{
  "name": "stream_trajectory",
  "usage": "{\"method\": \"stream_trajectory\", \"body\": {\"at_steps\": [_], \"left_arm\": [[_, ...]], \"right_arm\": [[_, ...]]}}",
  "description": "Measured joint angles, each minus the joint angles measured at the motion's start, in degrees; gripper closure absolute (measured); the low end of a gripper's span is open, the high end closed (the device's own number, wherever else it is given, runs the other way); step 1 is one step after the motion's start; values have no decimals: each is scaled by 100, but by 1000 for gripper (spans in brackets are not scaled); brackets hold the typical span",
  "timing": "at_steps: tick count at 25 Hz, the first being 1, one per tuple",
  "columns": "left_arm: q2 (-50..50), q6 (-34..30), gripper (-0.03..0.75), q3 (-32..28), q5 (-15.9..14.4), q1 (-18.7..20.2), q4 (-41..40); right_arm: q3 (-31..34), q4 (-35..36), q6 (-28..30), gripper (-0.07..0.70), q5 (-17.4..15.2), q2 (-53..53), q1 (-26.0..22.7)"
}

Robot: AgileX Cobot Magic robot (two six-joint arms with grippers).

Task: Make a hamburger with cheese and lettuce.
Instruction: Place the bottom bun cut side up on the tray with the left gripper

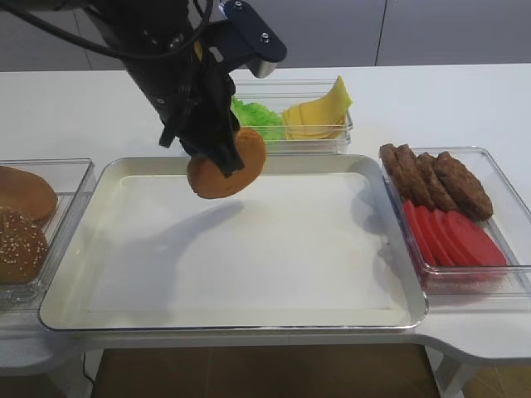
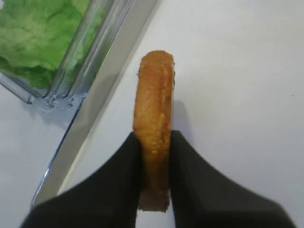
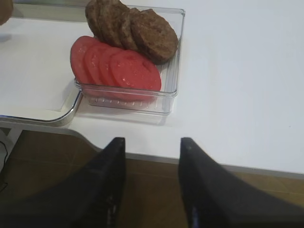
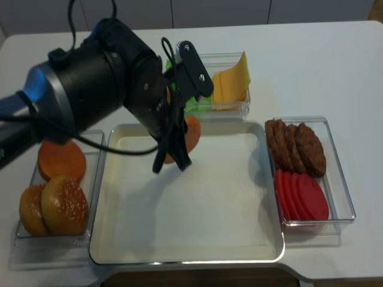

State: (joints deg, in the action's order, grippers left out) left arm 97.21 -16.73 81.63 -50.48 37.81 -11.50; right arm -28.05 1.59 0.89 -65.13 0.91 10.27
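My left gripper (image 1: 222,162) is shut on the hamburger bun half (image 1: 232,170), golden-brown, held on edge above the back middle part of the white tray (image 1: 249,257). In the left wrist view the bun (image 2: 154,95) stands upright between the black fingers (image 2: 118,180), above the tray by its rim. The lettuce (image 1: 257,118) and the yellow cheese (image 1: 319,112), one slice bent up, lie in a clear box behind the tray. The lettuce (image 2: 33,38) also shows in the left wrist view. My right gripper (image 3: 152,142) is open and empty over the table's front edge.
A clear box right of the tray holds dark meat patties (image 1: 431,174) and tomato slices (image 1: 452,236), which also show ahead of the right gripper (image 3: 118,66). A box on the left holds a plain bun (image 4: 61,160) and sesame buns (image 4: 63,203).
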Motion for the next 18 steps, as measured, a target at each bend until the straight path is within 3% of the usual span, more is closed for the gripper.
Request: {"method": "stream_trajectory", "body": {"at_steps": [10,18], "left_arm": [[61,-52,599,0,47,258,-511],[105,-795,599,0,-46,320,-538]], "right_arm": [[0,0,0,332,0,0,0],[0,0,0,332,0,0,0]]}}
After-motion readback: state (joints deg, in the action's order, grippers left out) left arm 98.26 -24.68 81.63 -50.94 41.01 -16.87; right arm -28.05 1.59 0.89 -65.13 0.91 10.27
